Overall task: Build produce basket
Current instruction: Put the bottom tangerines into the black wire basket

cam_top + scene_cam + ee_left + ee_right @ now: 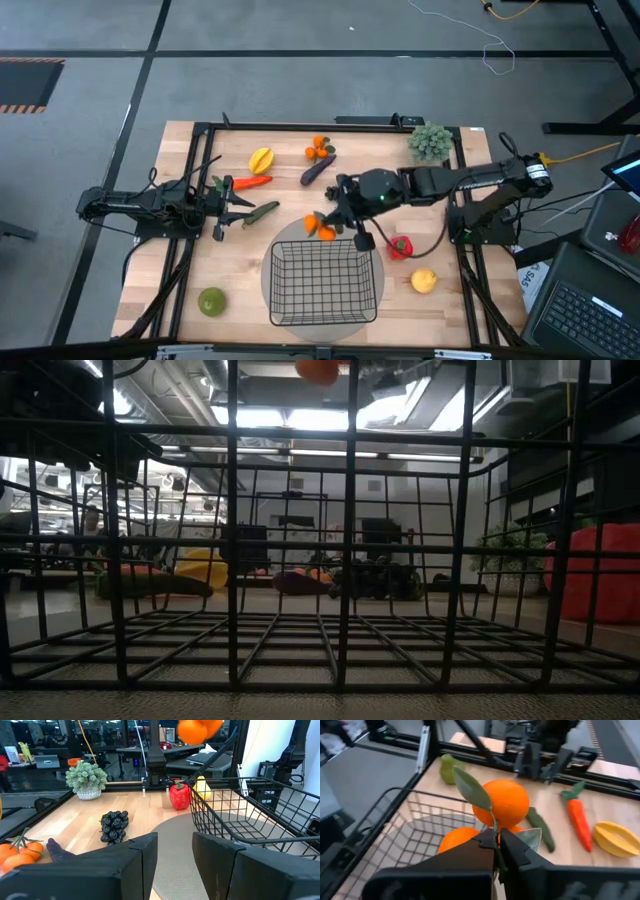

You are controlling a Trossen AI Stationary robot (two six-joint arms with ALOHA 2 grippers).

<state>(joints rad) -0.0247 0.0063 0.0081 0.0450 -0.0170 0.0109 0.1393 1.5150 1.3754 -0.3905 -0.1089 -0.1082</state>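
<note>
Your right gripper [496,839] is clenched on the stem of a bunch of oranges [502,802] with green leaves, and it holds them up in the air just over the far rim of the basket [322,282]. In the high view the oranges [322,226] hang at about 12 o'clock from the basket, above its back edge, not yet inside. The basket is black wire and sits on a round grey mat [268,290] near the front of the table [200,260]. Nothing is lying in the basket. Your left gripper [228,205] waits at about 10 o'clock from the basket, with its fingers partly apart and nothing between them. Just beside it lies a green bean pod [262,211], and a carrot [250,183] is close by on the far side. A yellow starfruit [261,159] sits farther back. At 12 o'clock, near the far edge, you can see a second bunch of oranges [319,149] next to a purple eggplant [317,170]. A red pepper [400,247] stands at about 2 o'clock from the basket, and a yellow pear lies at 3 o'clock. A green fruit [211,301] rests at 9 o'clock. Black grapes [114,825] lie on the wood under the right arm. A bushy green plant [430,142] stands in the far right corner.
</note>
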